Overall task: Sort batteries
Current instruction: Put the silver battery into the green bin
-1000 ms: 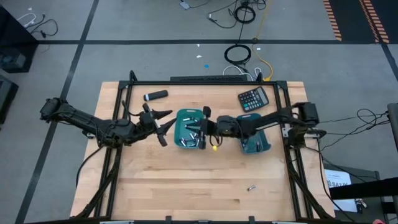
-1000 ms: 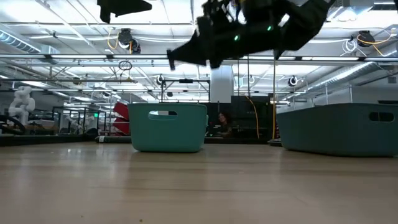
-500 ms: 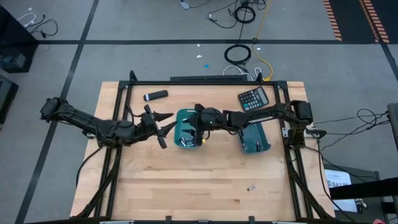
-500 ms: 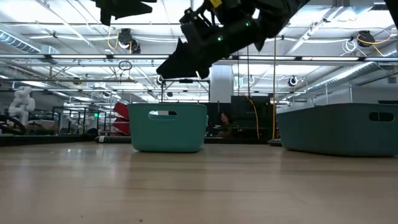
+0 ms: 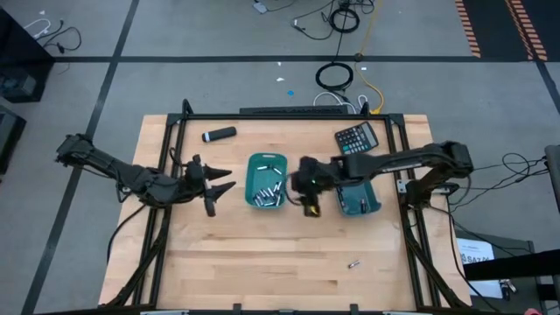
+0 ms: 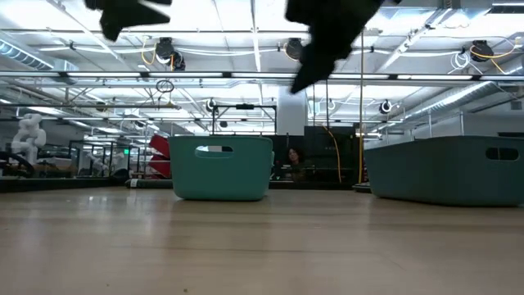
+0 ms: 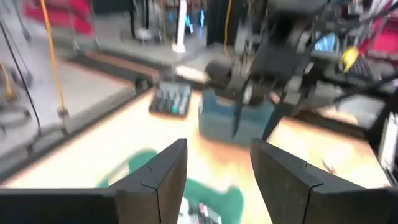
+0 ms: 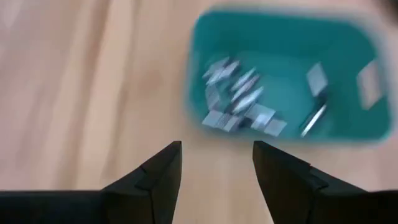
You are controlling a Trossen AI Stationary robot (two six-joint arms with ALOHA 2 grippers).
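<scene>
Now the right claw [image 5: 308, 198] hangs above the table [image 5: 262, 254], in the gap between the two teal bins. Its fingers [image 8: 155, 171] stand apart, and nothing is held between them. Past those fingers, the right wrist view looks down into the left bin [image 5: 266, 181], where most of the batteries [image 8: 242, 106] lie together in a silvery heap on the floor of the bin. From above, the same heap [image 5: 269, 194] shows in the near half of this bin.

The right bin [image 5: 357, 194] stands just beside the right arm, and I can see one or two small cells [image 5: 363, 205] inside it, but they are too small to tell more. One single battery [image 5: 353, 262] lies alone on the bare wood, well apart from both bins, toward the front edge of the table.

The left claw [image 5: 214, 185] waits to the left of the left bin, not touching it. Its fingers [image 7: 158, 180] are also spread, with nothing between them.

A dark calculator [image 5: 356, 138] lies behind the right bin. A black cylinder with a white tip [image 5: 219, 135] lies near the back left of the table.

From table height, both bins [image 6: 222, 168] stand flat on the wood and the arms are dark shapes above them.
</scene>
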